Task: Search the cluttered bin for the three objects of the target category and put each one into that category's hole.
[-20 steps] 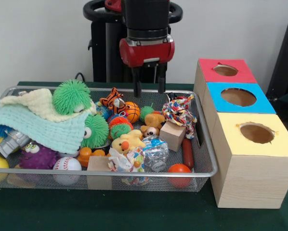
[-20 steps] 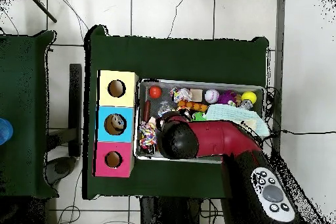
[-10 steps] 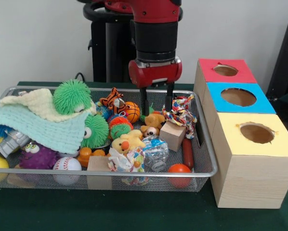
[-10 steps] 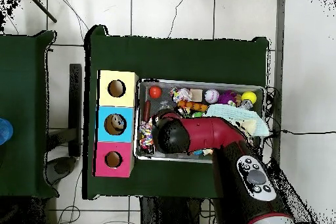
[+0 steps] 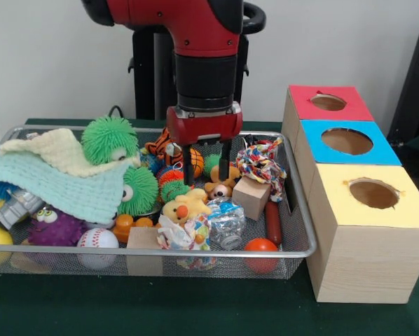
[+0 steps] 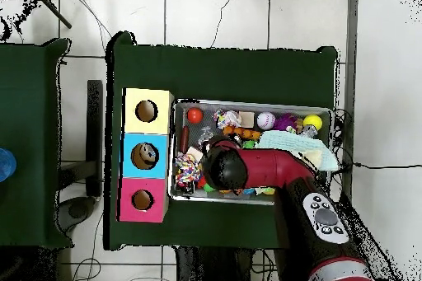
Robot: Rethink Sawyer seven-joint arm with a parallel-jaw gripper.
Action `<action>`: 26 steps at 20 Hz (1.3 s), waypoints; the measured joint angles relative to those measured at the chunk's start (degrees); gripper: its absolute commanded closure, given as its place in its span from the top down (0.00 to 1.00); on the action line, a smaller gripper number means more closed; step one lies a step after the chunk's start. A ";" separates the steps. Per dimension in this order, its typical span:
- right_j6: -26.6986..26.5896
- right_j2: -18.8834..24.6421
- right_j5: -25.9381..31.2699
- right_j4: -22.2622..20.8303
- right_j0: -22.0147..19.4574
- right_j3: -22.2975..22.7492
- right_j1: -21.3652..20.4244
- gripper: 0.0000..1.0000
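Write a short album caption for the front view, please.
Red robot arm lowers its open gripper into a wire bin of toys beside three coloured boxes.

Basketball (image 5: 193,162) perhaps half behind arm (image 5: 204,70)

1. The arm (image 5: 202,42) comes down from the top of the front view as one upright column — a red shoulder piece bends over into a black cylindrical wrist section.
2. Below the black section sits a red gripper housing, level and facing the camera.
3. The gripper (image 5: 207,166) points straight down; its two thin dark fingers (image 5: 189,166) hang parallel with a clear gap between them — spread, nothing held.
4. In the overhead view the arm (image 6: 272,170) reaches leftward as a red link ending in a dark round cap, which hides the gripper below.
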 measured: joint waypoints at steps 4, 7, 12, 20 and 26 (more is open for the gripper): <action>0.00 -0.85 -0.22 0.06 0.00 -0.55 0.56 1.00; 0.00 -1.06 -0.22 0.02 0.00 -0.68 0.58 1.00; 0.00 -1.05 -0.22 0.02 0.01 -0.75 0.57 1.00; 0.00 -1.10 -0.21 0.01 0.08 -1.13 0.57 1.00; 0.00 -1.42 -0.21 0.01 1.19 -1.86 0.74 1.00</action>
